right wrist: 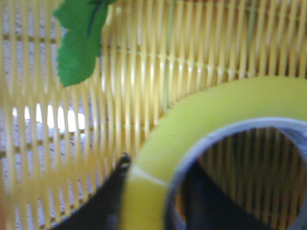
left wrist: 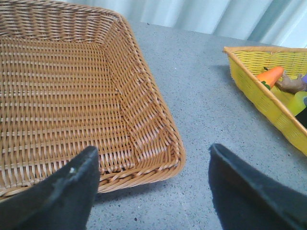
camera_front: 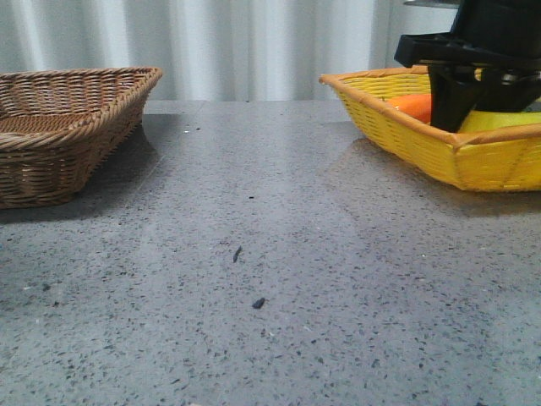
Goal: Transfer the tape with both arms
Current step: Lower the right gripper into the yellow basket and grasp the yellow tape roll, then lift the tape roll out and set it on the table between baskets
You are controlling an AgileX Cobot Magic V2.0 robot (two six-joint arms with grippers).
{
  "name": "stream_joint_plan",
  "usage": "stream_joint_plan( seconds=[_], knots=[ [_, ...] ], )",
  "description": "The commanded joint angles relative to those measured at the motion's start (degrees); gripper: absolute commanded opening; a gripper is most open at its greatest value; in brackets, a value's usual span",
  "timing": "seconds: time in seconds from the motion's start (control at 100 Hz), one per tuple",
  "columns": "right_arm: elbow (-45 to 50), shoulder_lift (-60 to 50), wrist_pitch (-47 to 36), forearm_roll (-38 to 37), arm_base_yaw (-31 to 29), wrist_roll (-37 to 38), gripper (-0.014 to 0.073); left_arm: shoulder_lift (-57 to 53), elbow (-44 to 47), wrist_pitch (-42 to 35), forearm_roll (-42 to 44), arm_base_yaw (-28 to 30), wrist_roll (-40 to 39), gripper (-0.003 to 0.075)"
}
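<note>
- Lying in the yellow basket (camera_front: 473, 156) at the worktop's far right corner: wide yellow tape (right wrist: 201, 124), pale inner rim.
- Reaching into that basket, right gripper (right wrist: 148, 201), fingers straddling the roll's wall.
- Hovering by the brown basket (left wrist: 72, 96), left gripper (left wrist: 153, 187), jaws apart.

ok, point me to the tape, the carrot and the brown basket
tape (right wrist: 216, 112): right wrist view, on the yellow outer band of the roll.
carrot (camera_front: 412, 106): front view, on its orange body inside the yellow basket.
brown basket (left wrist: 148, 115): left wrist view, on its woven side wall.
</note>
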Motion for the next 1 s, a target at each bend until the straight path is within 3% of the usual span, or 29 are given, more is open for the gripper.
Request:
stream_joint_plan(
  seconds=[0.0, 0.23, 0.47, 0.68, 0.89, 0.99],
  knots=[
    [-2.6, -2.9, -1.7, -0.3, 0.0, -0.5, -0.0065, 0.3, -2.0, -3.1, -0.9, -0.6, 0.0, 0.0438],
    [-13.7, -9.2, -1.7, -0.2, 3.4, -0.5, -0.0050, 0.3, -2.0, -2.8, -0.9, -0.6, 0.0, 0.0438],
    [-31.1, -8.8, -5.7, 0.2, 15.4, -0.5, -0.0050, 0.3, -2.0, -2.8, -0.9, -0.6, 0.0, 0.0438],
    [-32.2, -1.4, -7.1, 0.2, 23.4, -0.5, -0.0050, 0.3, -2.0, -2.8, -0.9, -0.6, 0.0, 0.0438],
    [-32.2, 10.0, -3.2, -0.7, 24.1, -0.4, -0.0047, 0.3, -2.0, -1.8, -0.9, -0.6, 0.0, 0.0438],
    [-32.2, 13.2, -2.1, -1.6, 24.1, 1.9, 0.0036, 0.3, -2.0, -0.1, -0.9, -0.6, 0.0, 0.0438]
  ],
)
